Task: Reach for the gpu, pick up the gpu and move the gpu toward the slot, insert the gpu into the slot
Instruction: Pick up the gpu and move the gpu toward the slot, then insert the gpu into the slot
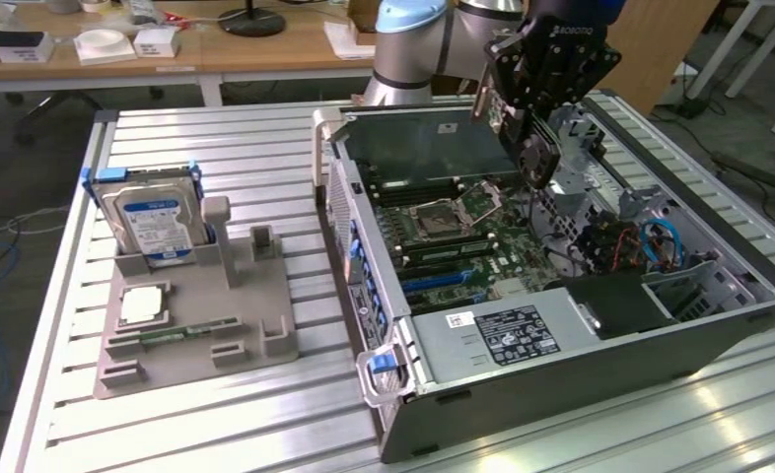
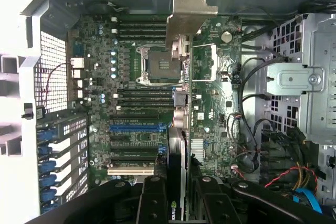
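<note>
Mostly black, flat rectangular gpu (image 1: 535, 158) with a round black fan hangs on edge, pinched between the black gripper's (image 1: 532, 123) jaws, above the open grey metal computer case (image 1: 559, 394) at its far side, clear of the walls and the green motherboard (image 1: 466, 236).

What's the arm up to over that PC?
The arm's gripper is clamped on the gpu and holds it on edge above the open case, over the motherboard. The card isn't seated in a slot yet. A hard drive stands in the grey holder on the exterior view's left.
</note>
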Robot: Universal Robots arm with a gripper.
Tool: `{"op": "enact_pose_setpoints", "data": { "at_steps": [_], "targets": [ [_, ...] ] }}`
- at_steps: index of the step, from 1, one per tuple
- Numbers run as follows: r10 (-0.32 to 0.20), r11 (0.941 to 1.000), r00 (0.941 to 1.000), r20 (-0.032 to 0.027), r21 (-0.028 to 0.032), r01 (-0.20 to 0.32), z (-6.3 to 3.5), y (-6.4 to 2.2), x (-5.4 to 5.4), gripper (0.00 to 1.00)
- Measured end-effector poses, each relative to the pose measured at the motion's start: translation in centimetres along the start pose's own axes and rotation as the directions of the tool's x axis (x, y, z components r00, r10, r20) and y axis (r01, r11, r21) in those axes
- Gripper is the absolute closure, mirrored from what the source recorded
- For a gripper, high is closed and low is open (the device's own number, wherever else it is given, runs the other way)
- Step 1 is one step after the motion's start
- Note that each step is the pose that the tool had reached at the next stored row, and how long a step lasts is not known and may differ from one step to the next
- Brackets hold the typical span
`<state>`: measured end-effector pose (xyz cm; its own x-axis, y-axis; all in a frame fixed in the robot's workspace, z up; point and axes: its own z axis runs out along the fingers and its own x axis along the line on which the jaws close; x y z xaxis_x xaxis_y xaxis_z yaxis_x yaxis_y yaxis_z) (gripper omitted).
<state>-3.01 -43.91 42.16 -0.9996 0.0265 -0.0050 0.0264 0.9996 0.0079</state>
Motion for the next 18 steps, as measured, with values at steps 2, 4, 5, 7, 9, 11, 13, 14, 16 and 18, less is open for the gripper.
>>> {"op": "enact_pose_setpoints", "data": {
  "at_steps": [2,4,5,7,9,11,13,14,16,18],
  "targets": [
    [0.000,1.0000,1.0000,0.0000,0.0000,0.000,0.00,0.00,0.00,0.74],
    [0.000,1.0000,1.0000,0.0000,0.0000,0.000,0.00,0.00,0.00,0.74],
    [0.000,1.0000,1.0000,0.0000,0.0000,0.000,0.00,0.00,0.00,0.74],
    [0.000,1.0000,1.0000,0.0001,0.0000,0.000,0.00,0.00,0.00,0.74],
    [0.000,1.0000,1.0000,0.0000,0.0000,0.000,0.00,0.00,0.00,0.74],
    [-0.006,1.0000,1.0000,0.0000,-0.0001,0.006,0.00,0.00,0.00,0.74],
    [-0.031,0.9995,0.9995,-0.0002,-0.0002,0.031,0.00,0.00,0.00,0.74],
    [-0.046,0.9989,0.9989,-0.0003,-0.0003,0.046,0.01,0.00,0.00,0.74],
    [-0.082,0.9967,0.9966,-0.0006,-0.0003,0.082,0.01,-0.01,0.00,0.74],
    [-0.117,0.9931,0.9931,-0.0009,-0.0006,0.117,0.02,-0.01,0.00,0.74]
  ]
}}
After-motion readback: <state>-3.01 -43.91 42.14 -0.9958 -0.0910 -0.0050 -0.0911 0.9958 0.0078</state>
